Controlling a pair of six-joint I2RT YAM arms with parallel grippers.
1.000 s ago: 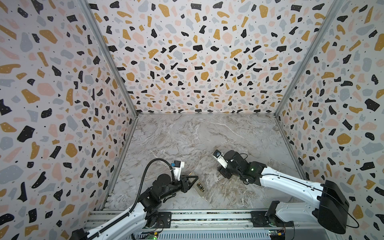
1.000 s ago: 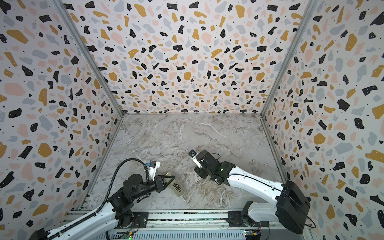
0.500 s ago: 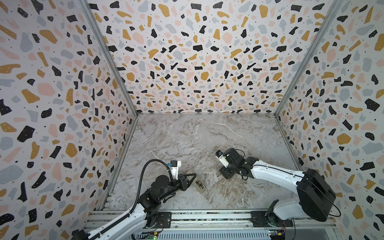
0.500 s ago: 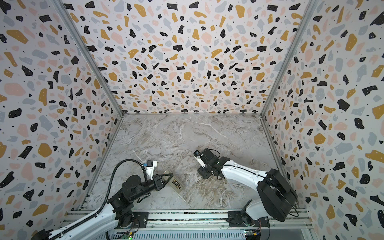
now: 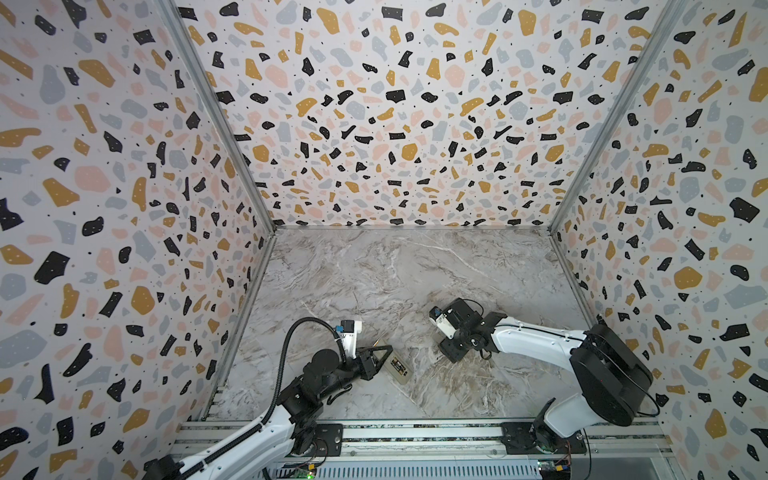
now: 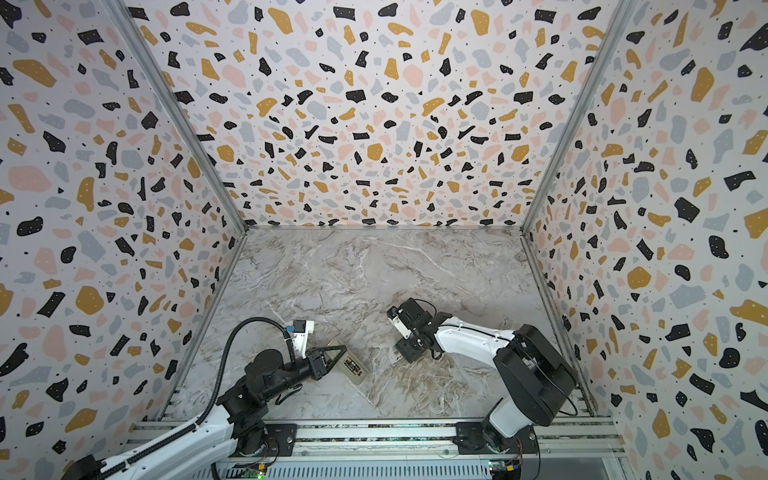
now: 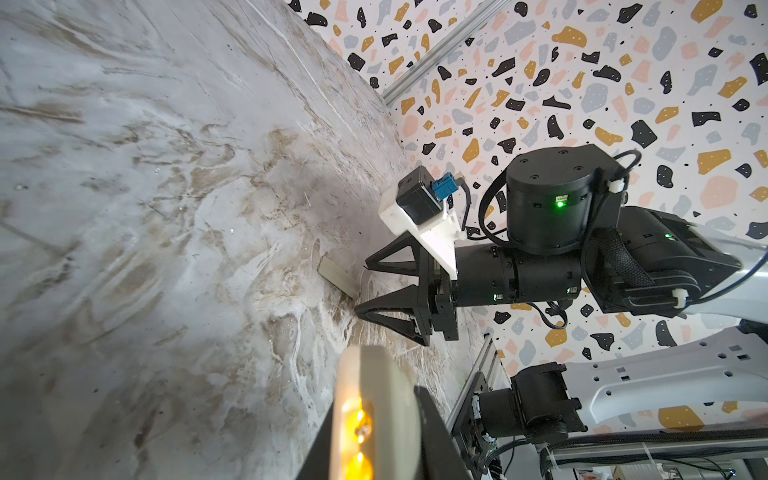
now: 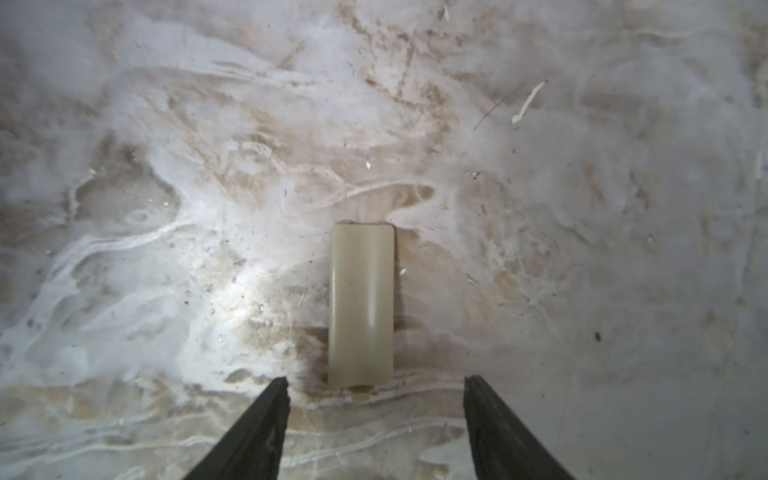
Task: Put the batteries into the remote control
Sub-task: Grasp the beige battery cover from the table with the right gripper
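You are looking at a grey-brown marbled table (image 5: pixel 374 274) boxed in by terrazzo walls (image 5: pixel 374 104).

Your left gripper (image 5: pixel 384 358) sits low at the near left of the table, clamped on one end of the remote (image 5: pixel 401 369). In the left wrist view the remote stands edge-on between the black fingers (image 7: pixel 436 432). In both top views it juts from the tips toward the middle of the table at a slant. It is a slim pale slab with a dark patch at its centre. You cannot tell whether its free end rests on the table or hangs just above it. The left wrist view also shows a recess in the remote with two blurred gold spots (image 7: pixel 358 422), one above the other. You cannot tell whether these are the batteries.

Your right gripper (image 8: pixel 376 380) points down at the table right of centre, well apart from the remote. Its jaws stand wide and hold nothing. The cover (image 8: pixel 360 303), a small cream rectangular piece, lies flat on the table between the tips and just ahead of them, lengthwise along the gripper's reach. Bare table shows on each side of it, and neither finger touches it. In both top views the cover is hidden under that gripper.
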